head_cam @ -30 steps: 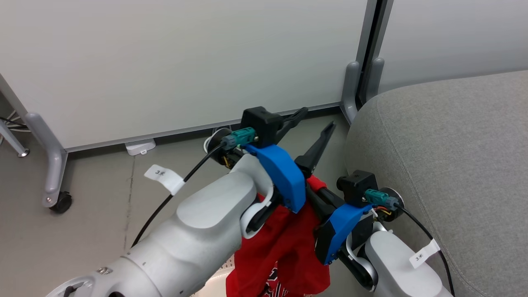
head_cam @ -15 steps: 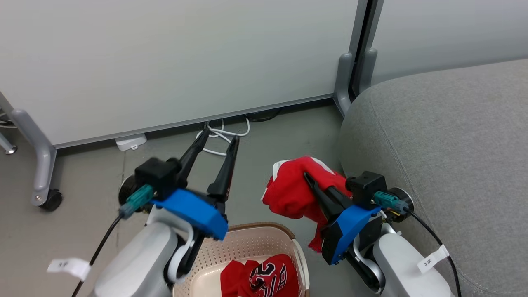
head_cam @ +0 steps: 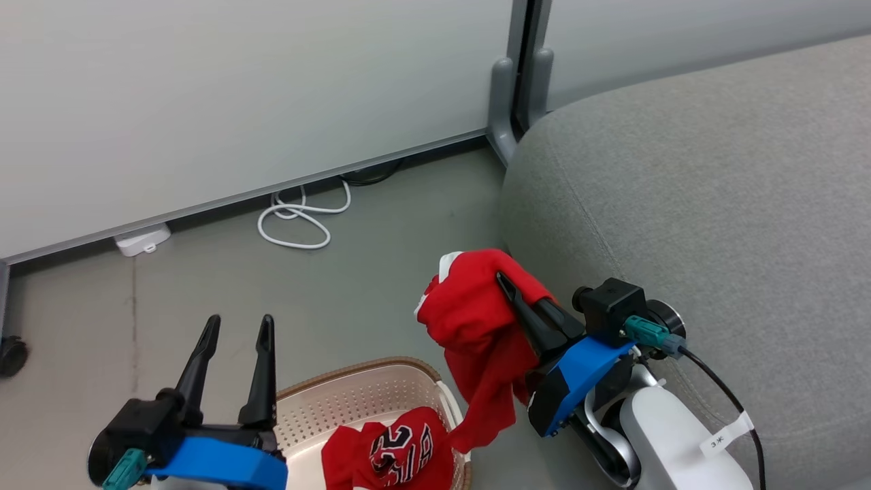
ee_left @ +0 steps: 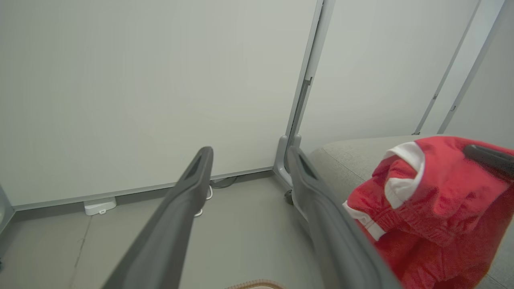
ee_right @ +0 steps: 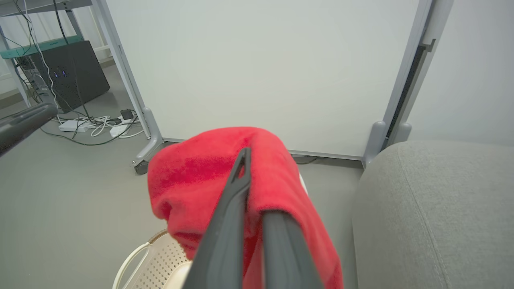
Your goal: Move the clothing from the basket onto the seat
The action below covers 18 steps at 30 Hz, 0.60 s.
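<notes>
The seat (head_cam: 714,204) lies to the right of the right gripper (head_cam: 509,286) and somewhat ahead of it, with its rounded near edge just beside that wrist. In the right wrist view its top is seen from above, so the gripper is judged to stand higher than the cushion.

The basket (head_cam: 320,398) is set on the floor below and to the left of the right gripper, between the two arms.

The held garment (head_cam: 469,320) is clamped between the right gripper's fingers, which are closed on the cloth. It is bunched over the fingertips, where some white lining shows. Its long axis hangs downward, and a tail trails back under the wrist toward the basket's right rim. Whether the tail touches the rim cannot be told.

The second garment (head_cam: 395,449) is left in the basket, below and to the left of the right gripper and just right of the left gripper (head_cam: 238,321). That gripper's fingers are held apart with nothing between them, pointed forward over the floor.

The coming move is judged to turn on the seat lying rightward. The right arm is by far the nearer, so a short carry to the right and forward is called for. The hanging tail would need to be kept above the cushion's edge.
</notes>
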Available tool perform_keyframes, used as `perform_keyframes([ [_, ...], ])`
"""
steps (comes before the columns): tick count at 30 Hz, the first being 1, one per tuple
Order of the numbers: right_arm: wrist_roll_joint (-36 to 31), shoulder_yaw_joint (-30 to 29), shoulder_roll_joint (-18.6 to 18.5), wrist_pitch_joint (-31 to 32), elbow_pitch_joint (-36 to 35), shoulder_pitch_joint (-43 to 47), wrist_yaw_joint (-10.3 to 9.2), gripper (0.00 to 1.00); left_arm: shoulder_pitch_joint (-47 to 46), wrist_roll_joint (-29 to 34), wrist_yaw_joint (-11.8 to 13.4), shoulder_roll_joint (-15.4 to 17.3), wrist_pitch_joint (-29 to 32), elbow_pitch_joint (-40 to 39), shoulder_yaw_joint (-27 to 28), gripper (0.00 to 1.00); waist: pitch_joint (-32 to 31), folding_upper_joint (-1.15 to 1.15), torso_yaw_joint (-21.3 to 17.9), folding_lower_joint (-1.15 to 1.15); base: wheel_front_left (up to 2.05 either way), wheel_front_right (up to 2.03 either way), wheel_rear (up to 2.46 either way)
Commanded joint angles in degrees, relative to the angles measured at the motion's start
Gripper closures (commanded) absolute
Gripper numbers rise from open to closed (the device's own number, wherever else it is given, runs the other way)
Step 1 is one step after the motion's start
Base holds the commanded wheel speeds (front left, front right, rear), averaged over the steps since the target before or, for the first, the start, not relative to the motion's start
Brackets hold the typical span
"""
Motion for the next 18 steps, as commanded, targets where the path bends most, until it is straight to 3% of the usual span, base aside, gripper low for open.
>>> perform_keyframes([
  [1,0.42,-0.18,-0.15,0.13,-1.17,0.8,0.03,1.0,2.43,1.06,-0.77,-0.63,-0.15,-0.55,2.52,0.0,1.24,0.0,-3.14,0.0,0.0,0.0,0.0],
  [12,1.08,-1.18,-0.12,-0.02,-2.56,2.59,0.03,1.0,5.56,6.59,-4.98,-4.27,-0.15,0.31,8.35,0.0,2.61,0.0,-11.46,0.0,0.0,0.0,0.0],
  [18,1.43,-0.84,-0.14,-0.36,-2.63,2.27,0.03,1.0,5.68,8.01,-6.1,-4.93,-0.15,0.29,9.95,0.0,2.65,0.0,-15.41,0.0,0.0,0.0,0.0],
])
